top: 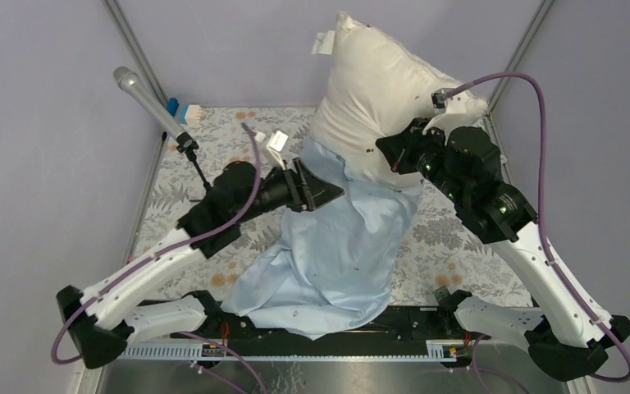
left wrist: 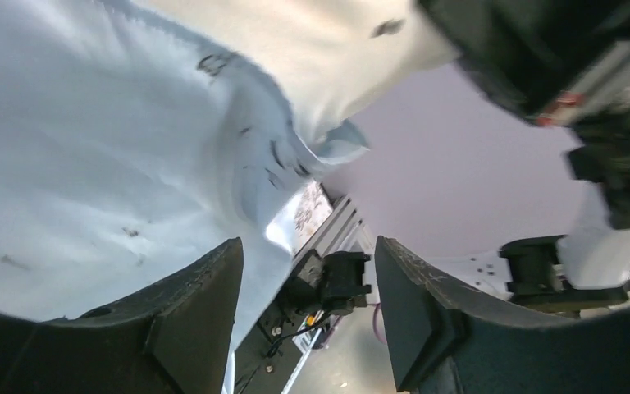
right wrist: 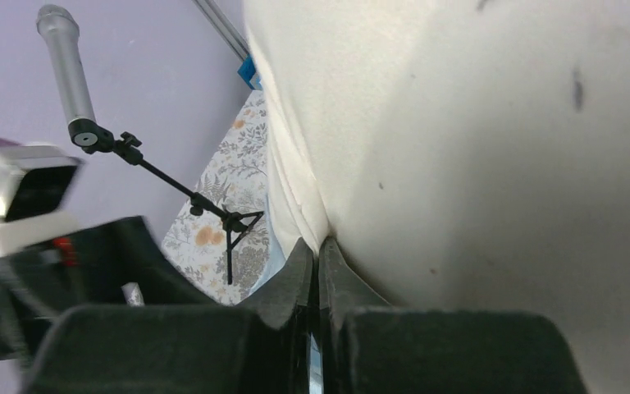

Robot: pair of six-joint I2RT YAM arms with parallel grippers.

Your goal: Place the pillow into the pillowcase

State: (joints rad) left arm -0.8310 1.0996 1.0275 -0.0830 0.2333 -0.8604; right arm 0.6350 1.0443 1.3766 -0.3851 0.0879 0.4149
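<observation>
The cream pillow (top: 377, 90) stands tilted up at the back of the table, its lower end inside the mouth of the light-blue pillowcase (top: 336, 254), which drapes down towards the near edge. My right gripper (top: 387, 153) is shut on a fold of the pillow's fabric (right wrist: 500, 164) at its lower right side; the closed tips (right wrist: 318, 245) pinch cream cloth. My left gripper (top: 328, 193) is open and empty, just beside the left edge of the pillowcase mouth. In the left wrist view the pillowcase (left wrist: 90, 148) lies left of the open gripper (left wrist: 308, 246), with the pillow (left wrist: 320, 49) above.
A microphone (top: 143, 98) on a small black tripod stands at the back left; it also shows in the right wrist view (right wrist: 66, 66). A blue-and-white box (top: 182, 111) sits behind it. The floral tablecloth (top: 459, 238) covers the table. Metal frame posts rise at both back corners.
</observation>
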